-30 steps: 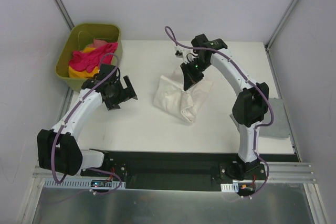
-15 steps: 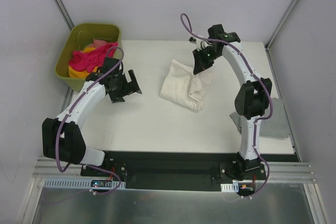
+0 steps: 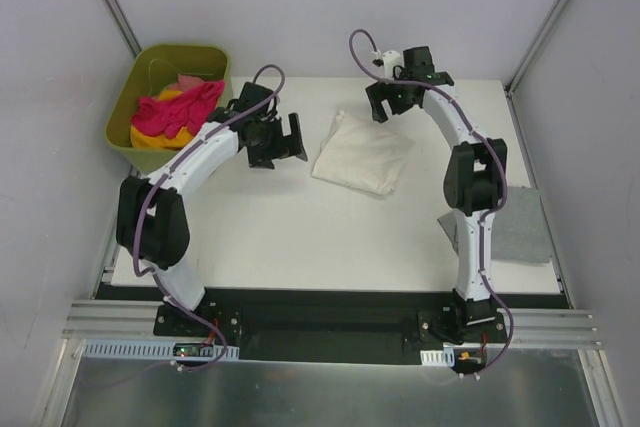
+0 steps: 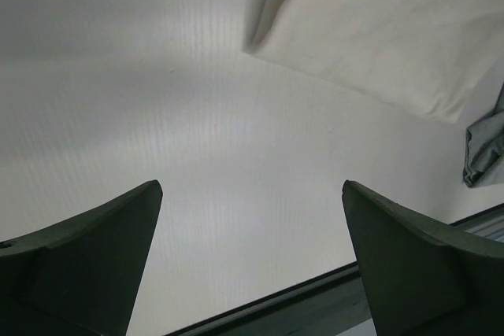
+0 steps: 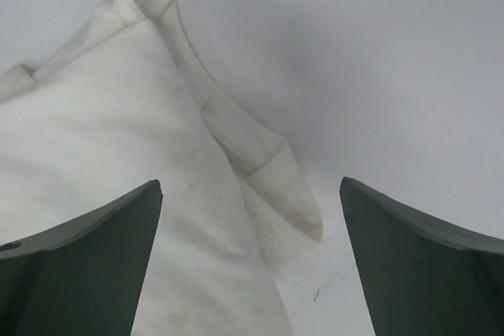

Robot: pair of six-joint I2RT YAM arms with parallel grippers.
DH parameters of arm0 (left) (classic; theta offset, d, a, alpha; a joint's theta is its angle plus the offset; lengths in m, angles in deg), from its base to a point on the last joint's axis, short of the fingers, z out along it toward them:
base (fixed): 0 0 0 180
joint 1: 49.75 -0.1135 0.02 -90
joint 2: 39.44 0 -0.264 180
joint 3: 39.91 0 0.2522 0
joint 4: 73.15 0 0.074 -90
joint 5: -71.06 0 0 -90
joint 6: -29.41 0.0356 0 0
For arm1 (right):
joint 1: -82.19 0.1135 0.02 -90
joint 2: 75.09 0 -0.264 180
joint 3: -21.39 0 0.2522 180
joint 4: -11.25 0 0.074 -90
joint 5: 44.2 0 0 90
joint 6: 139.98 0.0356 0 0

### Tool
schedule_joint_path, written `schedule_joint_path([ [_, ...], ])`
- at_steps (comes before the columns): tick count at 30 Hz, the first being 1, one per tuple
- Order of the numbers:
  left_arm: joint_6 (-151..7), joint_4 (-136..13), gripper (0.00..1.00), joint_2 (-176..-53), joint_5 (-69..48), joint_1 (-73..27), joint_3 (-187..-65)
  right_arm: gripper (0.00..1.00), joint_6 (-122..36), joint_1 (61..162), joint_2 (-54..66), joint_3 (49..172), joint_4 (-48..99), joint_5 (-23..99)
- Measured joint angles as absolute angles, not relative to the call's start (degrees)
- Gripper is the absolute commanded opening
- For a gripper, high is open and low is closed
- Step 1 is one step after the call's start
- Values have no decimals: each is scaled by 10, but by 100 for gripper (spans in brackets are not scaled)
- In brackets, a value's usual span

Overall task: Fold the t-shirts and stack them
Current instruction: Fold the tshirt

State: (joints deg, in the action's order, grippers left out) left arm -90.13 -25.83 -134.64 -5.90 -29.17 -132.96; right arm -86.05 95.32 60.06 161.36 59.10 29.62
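Observation:
A cream-white t-shirt point(image 3: 362, 153) lies folded in a flat packet at the middle of the table. My right gripper point(image 3: 386, 104) hovers open just past its far edge. In the right wrist view the jaws point(image 5: 251, 184) stand wide apart above the cloth point(image 5: 110, 131), with a folded sleeve point(image 5: 264, 163) between them. My left gripper point(image 3: 289, 138) is open too, left of the packet and holding nothing. Its wrist view shows the packet's corner point(image 4: 378, 29) ahead of the open fingers point(image 4: 250, 186). A grey t-shirt point(image 3: 521, 226) lies at the table's right edge. Pink point(image 3: 180, 109) and yellow point(image 3: 150, 139) t-shirts sit in the tub.
The olive-green tub point(image 3: 183, 49) stands at the far left corner, off the table's edge. White walls with metal posts close in the back and sides. A black rail point(image 3: 320, 309) with both arm bases runs along the near edge.
My right gripper has opened and let go of the cream-white t-shirt, which now lies flat and folded. The right arm drew back toward the far side. The left arm swung right toward the shirt.

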Motion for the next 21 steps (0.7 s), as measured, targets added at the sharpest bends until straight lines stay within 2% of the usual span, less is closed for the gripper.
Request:
schedule_joint_path([
  [6,-896,-280,99,-1460,-17,-264,-1455,100,-770,956,444,1480,560,346],
  [11,-898,-309,99,-1574,48,-248,-1565,100,-647,957,328,1378,529,281],
  [16,-902,-330,99,-1657,95,-231,-1617,100,-545,958,365,1362,523,221],
  [21,-906,-341,99,-1684,107,-211,-1593,100,-485,959,453,1354,527,170],
])
